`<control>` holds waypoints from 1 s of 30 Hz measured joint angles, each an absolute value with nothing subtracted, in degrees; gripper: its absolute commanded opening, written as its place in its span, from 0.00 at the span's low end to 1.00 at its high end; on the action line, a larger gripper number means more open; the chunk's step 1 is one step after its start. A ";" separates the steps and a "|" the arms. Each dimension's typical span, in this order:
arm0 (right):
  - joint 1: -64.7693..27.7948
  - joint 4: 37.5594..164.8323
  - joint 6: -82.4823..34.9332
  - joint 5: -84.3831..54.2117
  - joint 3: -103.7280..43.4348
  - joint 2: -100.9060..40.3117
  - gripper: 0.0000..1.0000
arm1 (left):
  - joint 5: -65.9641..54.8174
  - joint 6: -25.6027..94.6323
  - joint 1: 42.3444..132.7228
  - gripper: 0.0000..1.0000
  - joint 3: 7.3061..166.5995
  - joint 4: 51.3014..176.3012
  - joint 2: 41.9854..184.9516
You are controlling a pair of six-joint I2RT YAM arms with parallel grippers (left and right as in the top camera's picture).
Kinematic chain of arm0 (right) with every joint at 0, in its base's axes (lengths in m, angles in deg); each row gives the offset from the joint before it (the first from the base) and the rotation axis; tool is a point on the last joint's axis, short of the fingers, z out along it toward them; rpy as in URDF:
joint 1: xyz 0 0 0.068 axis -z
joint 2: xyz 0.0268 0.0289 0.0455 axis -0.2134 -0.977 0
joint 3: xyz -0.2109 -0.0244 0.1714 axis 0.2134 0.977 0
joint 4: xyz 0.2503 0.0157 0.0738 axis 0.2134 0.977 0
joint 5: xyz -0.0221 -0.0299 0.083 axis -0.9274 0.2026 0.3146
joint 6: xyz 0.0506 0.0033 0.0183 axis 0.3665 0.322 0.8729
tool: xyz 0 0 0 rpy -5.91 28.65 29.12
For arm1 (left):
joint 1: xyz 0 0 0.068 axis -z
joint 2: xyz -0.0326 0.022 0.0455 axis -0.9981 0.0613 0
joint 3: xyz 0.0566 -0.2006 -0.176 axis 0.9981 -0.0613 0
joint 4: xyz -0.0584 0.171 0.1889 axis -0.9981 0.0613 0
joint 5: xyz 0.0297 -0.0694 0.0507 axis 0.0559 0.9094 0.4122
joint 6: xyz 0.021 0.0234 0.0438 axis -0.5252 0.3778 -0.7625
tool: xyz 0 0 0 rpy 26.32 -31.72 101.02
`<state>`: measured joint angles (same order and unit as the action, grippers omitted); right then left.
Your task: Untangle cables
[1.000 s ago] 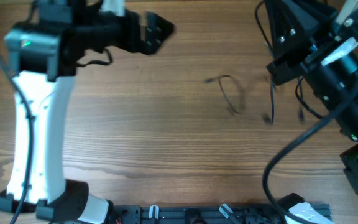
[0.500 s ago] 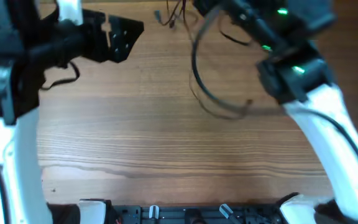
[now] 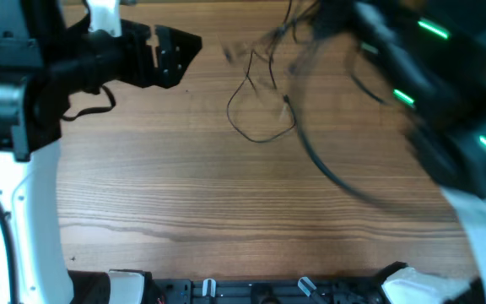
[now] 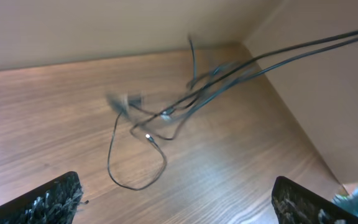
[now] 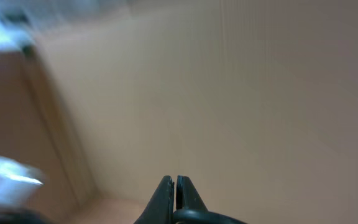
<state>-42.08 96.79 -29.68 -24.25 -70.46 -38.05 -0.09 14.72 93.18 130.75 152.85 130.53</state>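
The table (image 3: pixel 226 203) is bare wood; the right arm (image 3: pixel 445 110) is a blur over its far right side; the left arm (image 3: pixel 32 169) reaches in from the left. The left gripper (image 3: pixel 184 57) hangs with jaws wide apart, empty, aimed at the tangle; the right gripper (image 5: pixel 176 190) has fingers pressed together on a strand. A thick cord (image 3: pixel 336 177) arcs just beside the cables (image 3: pixel 261 140), which hang in the air from the right gripper as one loop with strands rising toward the far edge. Risks, as I judge them: the cord could snag the loop; a hard pull could tighten the knot; the thin strands could slip a closing grip.
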 measured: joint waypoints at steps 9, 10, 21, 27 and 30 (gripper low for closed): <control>-42.19 104.99 -29.33 -24.65 -70.96 -34.72 0.04 | 0.11 18.20 104.07 1.00 130.64 151.01 145.98; -42.17 105.45 -29.33 -24.98 -70.94 -34.77 0.04 | 0.15 19.73 105.18 1.00 130.64 151.01 146.92; -42.19 108.79 -29.30 -26.99 -70.94 -34.46 0.04 | 13.75 56.32 110.41 1.00 130.60 142.10 153.06; -42.17 110.89 -29.09 -29.85 -70.94 -35.38 0.04 | 14.45 63.79 118.30 1.00 130.60 140.83 153.06; -42.17 111.89 -28.93 -29.89 -70.94 -38.33 0.04 | 13.75 64.58 119.15 1.00 130.60 140.35 153.06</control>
